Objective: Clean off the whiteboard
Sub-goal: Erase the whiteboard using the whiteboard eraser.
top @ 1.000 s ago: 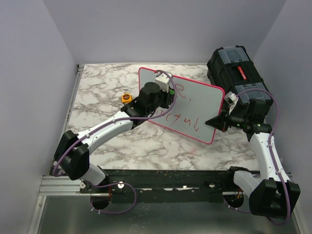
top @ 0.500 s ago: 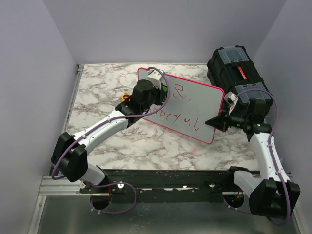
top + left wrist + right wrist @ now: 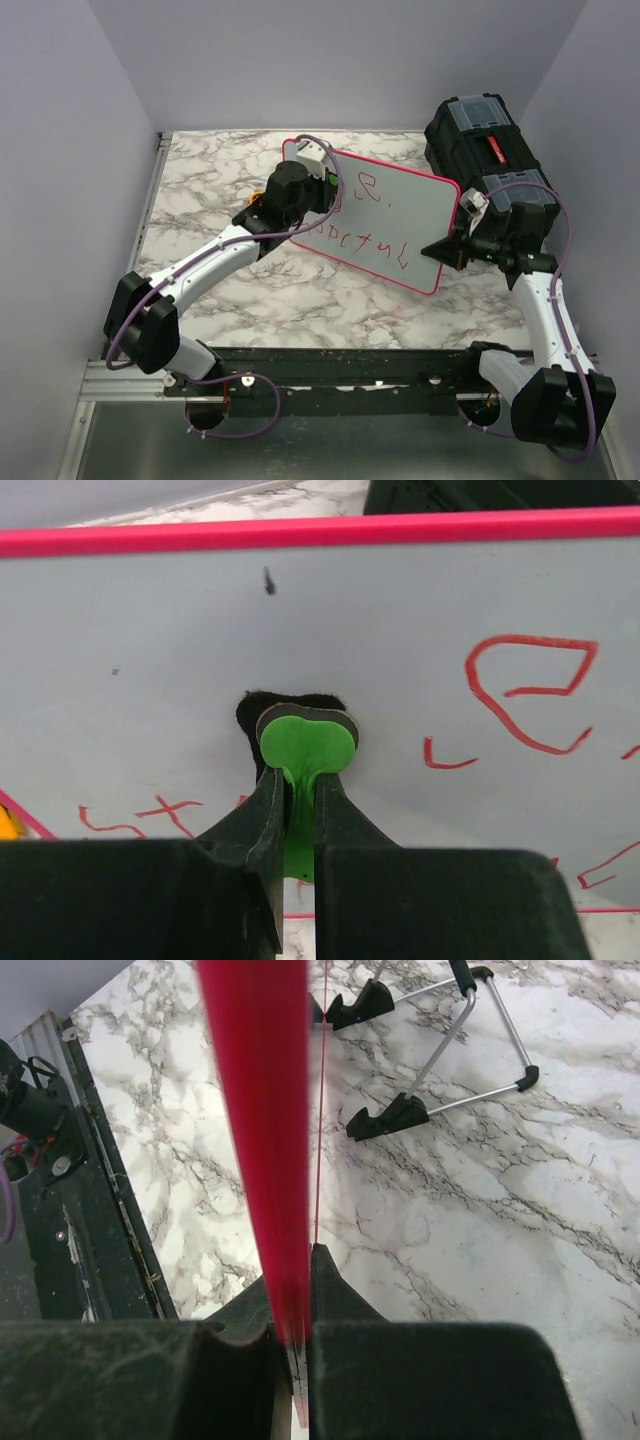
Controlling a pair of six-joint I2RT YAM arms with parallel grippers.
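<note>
Whiteboard: the whiteboard (image 3: 400, 215) stands tilted on the marble table (image 3: 220, 170), near the middle and a bit to the right. It has a pink-red rim.
Red writing: red writing (image 3: 372, 240) fills the middle and lower part of the board. The left wrist view shows more red marks on the right and along the bottom.
Left gripper: the left gripper (image 3: 298, 790) is closed tight on a small green eraser (image 3: 305, 742) with a black pad. The pad is pressed on the upper left part of the board.
Right gripper: the right gripper (image 3: 448, 247) pinches the right edge of the board. In the right wrist view the red rim sits between its two fingers.
Stand: a thin wire stand (image 3: 470, 1020) with black feet rests on the table behind the board.
Toolbox: a black toolbox (image 3: 480, 135) sits at the back right, just beside the board.
Yellow thing: a small yellow thing (image 3: 262, 197) lies on the table by the left arm. I cannot tell what it is.
</note>
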